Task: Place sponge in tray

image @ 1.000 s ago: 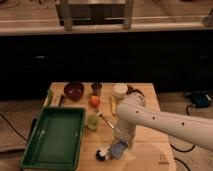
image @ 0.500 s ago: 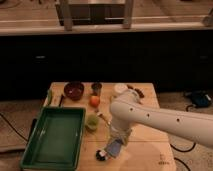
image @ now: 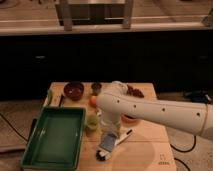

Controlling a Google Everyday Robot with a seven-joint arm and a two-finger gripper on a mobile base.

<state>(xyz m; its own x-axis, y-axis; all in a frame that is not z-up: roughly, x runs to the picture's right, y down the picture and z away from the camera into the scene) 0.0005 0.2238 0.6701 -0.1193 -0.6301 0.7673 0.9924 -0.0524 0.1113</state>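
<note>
Item: none. Small flat rectangular gripper part, grey-blue, plain face, no print legible. Hangs tilted, just above the wooden surface (image: 145, 150), right of the green tray (image: 54, 141) and outside it, next to a white-handled brush (image: 123, 135).
Hand (image: 111, 131): at the end of the white arm, pointing down near the surface's front, closed, holding nothing.
Markings: small dark logo (image: 162, 161) at the surface's front right corner, unreadable.

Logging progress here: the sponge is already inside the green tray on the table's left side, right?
No. In the camera view no sponge is in the tray. The tray is on the table's left side.
</note>
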